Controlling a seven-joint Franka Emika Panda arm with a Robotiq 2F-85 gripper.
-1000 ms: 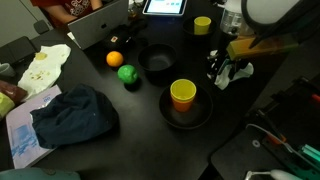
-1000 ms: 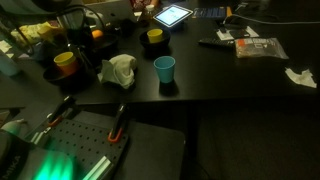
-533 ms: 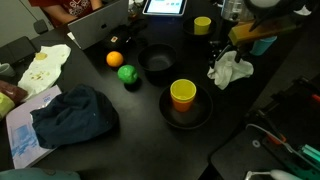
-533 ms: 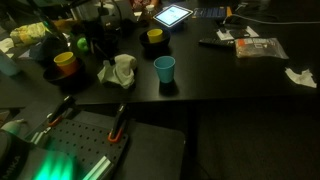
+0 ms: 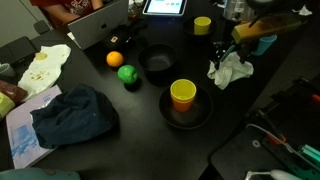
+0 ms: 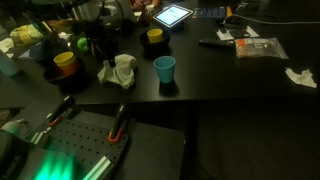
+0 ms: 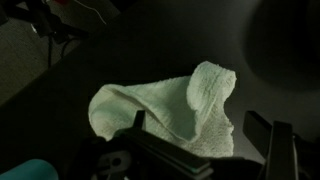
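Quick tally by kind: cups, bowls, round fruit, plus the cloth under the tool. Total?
Cups: 3, two yellow plastic cups and a teal plastic cup
Bowls: 3, round black bowls
Fruit: 2, round orange fruit, round green fruit
Cloth: 1, crumpled white cloth
Total: 9

arm held low, wrist pointing down, fingers spread apart, empty
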